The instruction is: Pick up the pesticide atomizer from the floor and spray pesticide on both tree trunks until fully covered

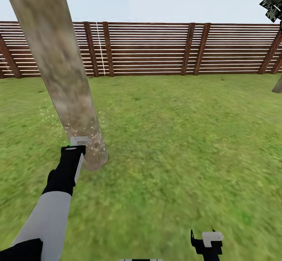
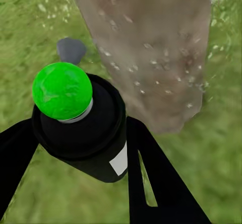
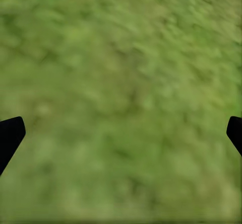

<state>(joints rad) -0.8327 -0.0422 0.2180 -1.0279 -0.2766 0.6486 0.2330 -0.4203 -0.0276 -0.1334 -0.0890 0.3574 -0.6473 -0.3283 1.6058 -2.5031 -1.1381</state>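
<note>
Head view has the thick, mottled grey-brown tree trunk [image 1: 58, 73] rising from the green grass lawn [image 1: 176, 135] at the left, leaning slightly leftward toward the top, with the brown horizontal-slat wooden fence [image 1: 156, 49] far behind. The left gripper [image 1: 76, 145] is held low, just beside the trunk's base, probably so the spray lands on the lowest bark. Fine white specks of pesticide [image 1: 92, 135] dot the base and the grass beside it.

From the left wrist, the small black spray bottle with a bright green round cap [image 2: 80, 121] sits clamped between the two black fingers [image 2: 151, 178], jaws narrowed around its body. Its long axis runs along the fingers, cap end facing the camera; a small grey nozzle [image 2: 70, 49] juts from its far side toward the grass just left of the trunk.

The right gripper [image 1: 207, 241] hangs near the bottom right over bare grass, jaws wide apart and holding nothing, likely parked out of the way. A second trunk [image 1: 277, 85] edges in far right.
</note>
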